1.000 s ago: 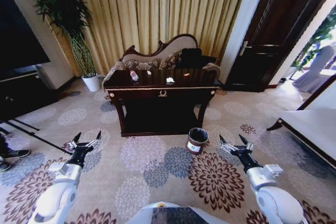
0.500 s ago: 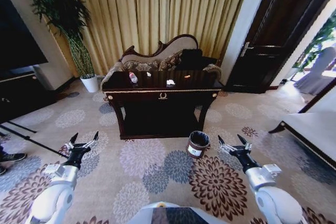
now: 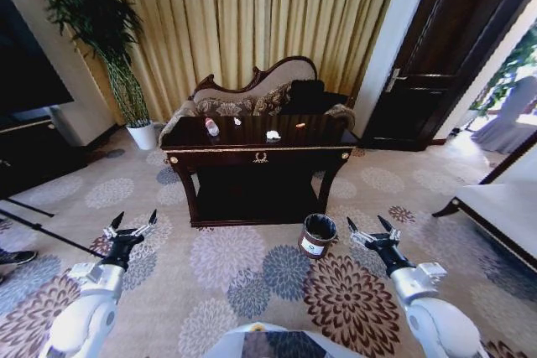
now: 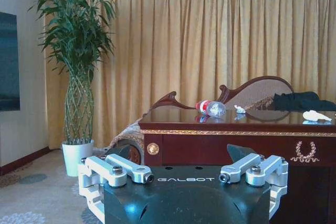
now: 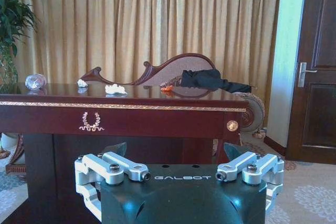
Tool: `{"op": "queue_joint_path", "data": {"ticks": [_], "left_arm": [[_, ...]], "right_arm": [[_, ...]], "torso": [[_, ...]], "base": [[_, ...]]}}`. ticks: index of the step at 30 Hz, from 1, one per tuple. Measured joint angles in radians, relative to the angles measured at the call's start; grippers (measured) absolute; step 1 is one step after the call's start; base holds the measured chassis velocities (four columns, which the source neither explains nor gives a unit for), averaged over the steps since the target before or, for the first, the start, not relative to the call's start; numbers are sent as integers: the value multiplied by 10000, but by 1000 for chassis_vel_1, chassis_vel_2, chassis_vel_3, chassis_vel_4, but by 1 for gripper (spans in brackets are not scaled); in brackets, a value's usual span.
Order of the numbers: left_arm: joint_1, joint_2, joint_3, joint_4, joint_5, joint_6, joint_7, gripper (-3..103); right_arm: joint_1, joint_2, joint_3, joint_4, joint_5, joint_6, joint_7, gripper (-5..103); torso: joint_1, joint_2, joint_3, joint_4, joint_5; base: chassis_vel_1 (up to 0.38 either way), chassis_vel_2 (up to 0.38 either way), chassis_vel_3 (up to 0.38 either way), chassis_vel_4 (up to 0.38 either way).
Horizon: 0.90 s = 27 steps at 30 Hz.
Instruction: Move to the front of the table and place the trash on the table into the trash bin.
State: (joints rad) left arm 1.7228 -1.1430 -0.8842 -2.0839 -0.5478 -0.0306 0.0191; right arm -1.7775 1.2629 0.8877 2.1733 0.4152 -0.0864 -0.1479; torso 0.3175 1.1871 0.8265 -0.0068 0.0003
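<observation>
The dark glossy table [image 3: 260, 155] with gold trim stands ahead of me on the carpet. On its top lie a clear bottle with a red cap [image 3: 212, 127] [image 4: 211, 108], white paper scraps [image 3: 272, 134] [image 5: 115, 89] [image 4: 316, 115] and a small orange bit [image 3: 300, 125] [image 5: 166, 87]. The trash bin [image 3: 317, 235], dark with a white label, sits on the floor by the table's right front leg. My left gripper [image 3: 130, 225] is open, held low at the left. My right gripper [image 3: 370, 229] is open, low at the right, just right of the bin. Both hold nothing.
A carved sofa [image 3: 256, 96] with a dark cloth stands behind the table before yellow curtains. A tall plant in a white pot [image 3: 145, 133] is at the left, a dark door [image 3: 436, 81] at the right. A white-cushioned seat's edge [image 3: 495, 207] sits far right.
The whole head view has shifted: the table and bin sit slightly lower and nearer, so the camera has moved forward. Both grippers keep their open pose.
</observation>
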Motion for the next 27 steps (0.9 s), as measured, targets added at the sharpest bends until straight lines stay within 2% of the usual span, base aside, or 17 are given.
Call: {"op": "queue_joint_path", "data": {"ticks": [27], "left_arm": [[17, -39, -3, 239, 0, -222, 151, 100]], "right_arm": [[-32, 156, -10, -86, -279, 145, -208, 100]], "torso": [[0, 0, 0, -1, 0]], "base": [[-84, 89, 88, -92]]}}
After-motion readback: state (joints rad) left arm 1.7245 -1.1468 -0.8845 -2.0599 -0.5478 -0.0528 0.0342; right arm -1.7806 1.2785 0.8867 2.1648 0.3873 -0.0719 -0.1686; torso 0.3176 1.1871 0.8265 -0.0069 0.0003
